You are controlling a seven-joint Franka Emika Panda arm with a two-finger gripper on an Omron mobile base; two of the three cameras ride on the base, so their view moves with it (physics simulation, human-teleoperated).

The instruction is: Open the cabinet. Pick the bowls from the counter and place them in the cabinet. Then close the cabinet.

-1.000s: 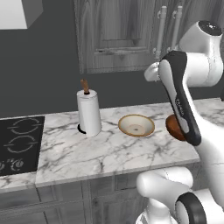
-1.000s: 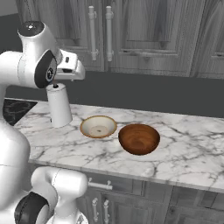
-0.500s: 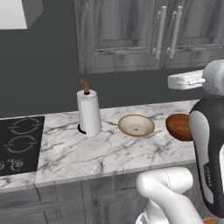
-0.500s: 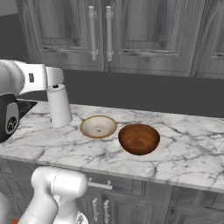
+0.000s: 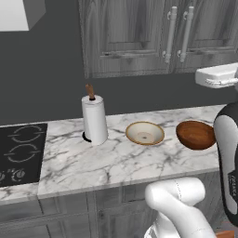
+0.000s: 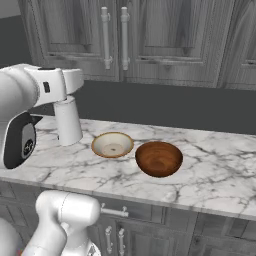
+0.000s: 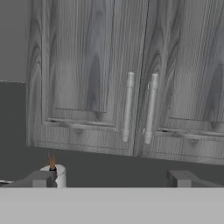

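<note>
1. Overhead, I had the grey wood-grain cabinet [image 7: 131,87] squarely ahead of the hand camera, both panelled doors shut and meeting at the middle seam.
2. Its two long silver bar handles [image 7: 128,107] stood upright on either side of that seam, close together but not touching.
3. Below it I saw the white marble bench [image 5: 102,162] running across both base views, with a dark wall between it and the cabinet.
4. At the left end of the bench, in the left base view, I could see the black cooktop [image 5: 18,153] set flush in the slab.
5. My arm was raised off the bench, and the white forearm crossed the upper left of the right base view.
6. A white paper towel roll [image 5: 94,120] on a brown-topped post stood upright near the back of the bench, between the cooktop and the bowls.
7. The reddish-brown bowl [image 6: 159,158] sat upright on the bench, just beside the cream one on its far side from the roll.
8. The cream bowl [image 6: 112,145] with a tan rim lay flat next to it.
9. The tool [image 7: 111,178] was spread fully wide and held nothing; its two tips showed low in the hand view, well apart, pointed at the cabinet doors.
</note>
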